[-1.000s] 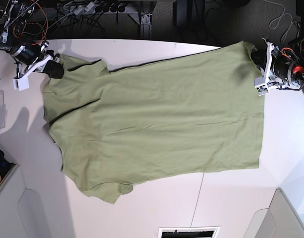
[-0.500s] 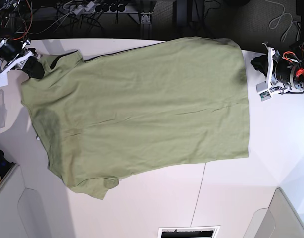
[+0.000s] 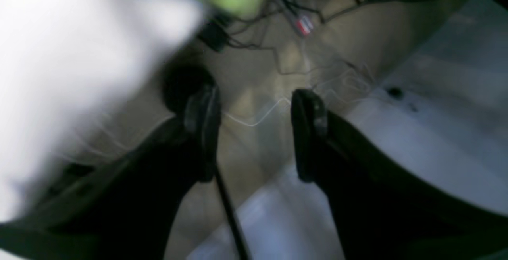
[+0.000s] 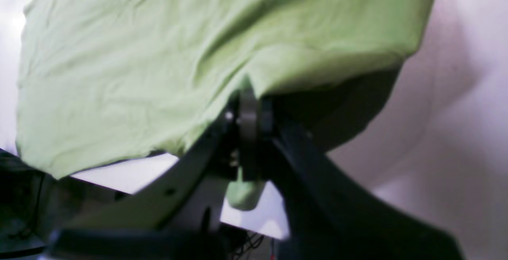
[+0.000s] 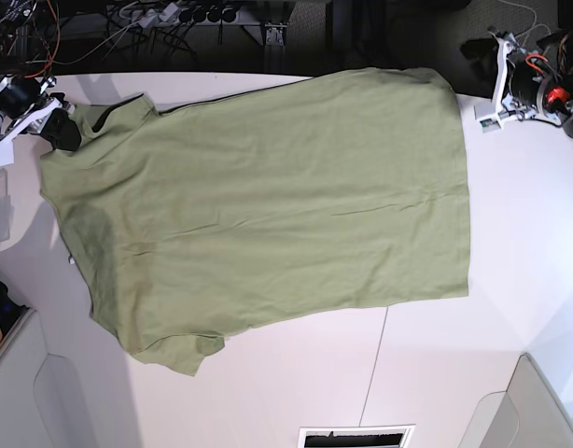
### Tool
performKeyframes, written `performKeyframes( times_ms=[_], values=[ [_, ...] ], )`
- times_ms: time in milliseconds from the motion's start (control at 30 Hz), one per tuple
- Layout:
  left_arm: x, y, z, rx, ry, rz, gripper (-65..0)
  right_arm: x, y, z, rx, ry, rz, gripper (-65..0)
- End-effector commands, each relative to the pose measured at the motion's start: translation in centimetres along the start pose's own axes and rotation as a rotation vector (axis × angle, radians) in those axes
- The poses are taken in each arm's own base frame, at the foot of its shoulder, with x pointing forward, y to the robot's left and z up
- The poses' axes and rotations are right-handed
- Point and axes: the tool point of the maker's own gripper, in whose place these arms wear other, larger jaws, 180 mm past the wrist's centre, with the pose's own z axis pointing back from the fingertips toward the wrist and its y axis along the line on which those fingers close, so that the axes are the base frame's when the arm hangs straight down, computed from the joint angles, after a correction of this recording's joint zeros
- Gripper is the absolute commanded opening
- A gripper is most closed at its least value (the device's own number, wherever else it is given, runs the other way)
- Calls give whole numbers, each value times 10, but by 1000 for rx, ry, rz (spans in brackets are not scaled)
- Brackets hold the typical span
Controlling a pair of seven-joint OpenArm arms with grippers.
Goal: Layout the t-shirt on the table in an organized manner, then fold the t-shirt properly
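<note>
The shirt (image 5: 268, 205) lies spread across the table (image 5: 454, 373), reaching from upper left to upper right of the base view. Your right gripper (image 5: 62, 126), at upper left, is pinching the cloth near a shoulder; the right wrist view shows its jaws pressed together on a fold. Your left gripper (image 3: 254, 133), at upper right, is spread and holds nothing, clear of the hem. Keep holding on the right, and grip the shirt's upper right corner with the left before folding.
</note>
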Motion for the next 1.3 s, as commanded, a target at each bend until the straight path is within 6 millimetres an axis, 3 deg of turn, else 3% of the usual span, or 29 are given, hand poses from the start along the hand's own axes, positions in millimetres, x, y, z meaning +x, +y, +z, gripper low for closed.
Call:
performKeyframes(
  times_ms=[0,133,267,400,567,800,1267],
  values=[
    [5,3,4,18,-25,-17,-333,15,2,5,12,-43,39,-650],
    [11,9,-4,68,-98,15,-333,15,2,5,12,-43,39,-650],
    [19,24,6,108,-249,152,-333,15,2,5,12,-43,39,-650],
    [11,31,17,112,-390,321,-333,15,2,5,12,-43,39,-650],
    [6,19,17,71,-563,497,-333,16,3,5,12,-50,39,-650],
    [25,-1,-2,11,-769,647,-334,16,2,5,12,-50,39,-650],
    [49,7,-10,70,-889,688,-334,17,2,4,10,-51,41,-650]
  ],
)
